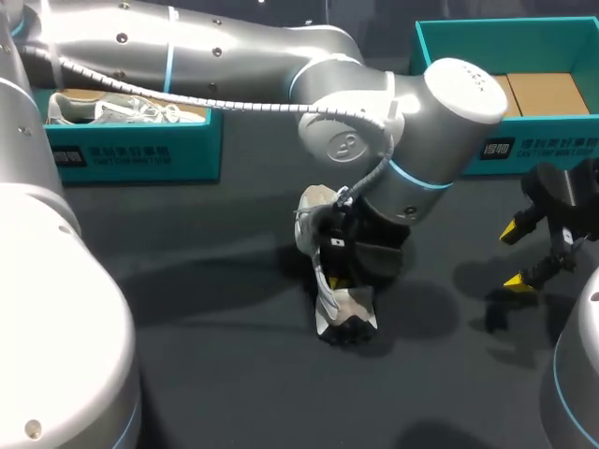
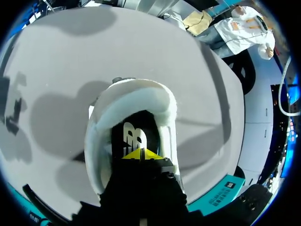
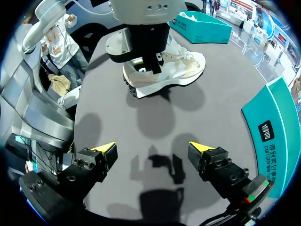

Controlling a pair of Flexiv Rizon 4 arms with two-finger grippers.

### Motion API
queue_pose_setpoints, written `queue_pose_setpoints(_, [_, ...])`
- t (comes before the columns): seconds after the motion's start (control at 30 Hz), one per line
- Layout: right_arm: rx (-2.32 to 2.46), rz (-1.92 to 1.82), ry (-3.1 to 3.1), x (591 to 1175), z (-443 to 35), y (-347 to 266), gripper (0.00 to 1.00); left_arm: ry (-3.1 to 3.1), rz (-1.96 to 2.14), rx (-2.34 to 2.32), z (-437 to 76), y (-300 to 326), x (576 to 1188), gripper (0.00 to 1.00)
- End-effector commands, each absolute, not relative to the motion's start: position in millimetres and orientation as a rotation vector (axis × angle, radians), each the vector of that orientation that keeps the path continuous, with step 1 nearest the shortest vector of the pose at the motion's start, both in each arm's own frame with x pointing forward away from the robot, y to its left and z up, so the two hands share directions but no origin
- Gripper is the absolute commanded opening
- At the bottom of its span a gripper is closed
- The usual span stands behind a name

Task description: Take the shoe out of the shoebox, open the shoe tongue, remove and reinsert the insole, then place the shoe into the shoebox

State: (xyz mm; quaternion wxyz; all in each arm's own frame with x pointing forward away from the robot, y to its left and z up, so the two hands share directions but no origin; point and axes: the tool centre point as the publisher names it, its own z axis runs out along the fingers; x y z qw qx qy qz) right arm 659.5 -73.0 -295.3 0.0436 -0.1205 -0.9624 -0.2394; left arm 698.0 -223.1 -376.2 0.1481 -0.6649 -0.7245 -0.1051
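Two shoes (image 1: 343,307) (image 1: 114,108), two teal shoeboxes (image 1: 140,150) (image 1: 538,150), one table (image 1: 187,281)

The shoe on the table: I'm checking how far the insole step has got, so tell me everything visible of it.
The shoe is a cream-white laced sneaker with a dark sole and a thick padded collar. Its inside looks black with a pale mark. It stands upright on its sole on the dark table. The left gripper reaches down into its opening from above. Whether it grips anything inside cannot be seen.
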Motion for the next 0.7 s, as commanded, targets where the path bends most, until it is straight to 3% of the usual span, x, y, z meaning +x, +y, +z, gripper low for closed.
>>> queue_pose_setpoints(0.03, [-0.371, -0.728, -2.945, 658.3, -295.2, -72.7, 1.00, -2.110, -0.288, -1.936, -363.7, -210.9, 695.5, 0.00])
queue_pose_setpoints(0.7, [-0.371, -0.728, -2.945, 658.3, -295.2, -72.7, 1.00, -2.233, -0.105, -1.886, -411.7, -209.0, 695.7, 0.00])
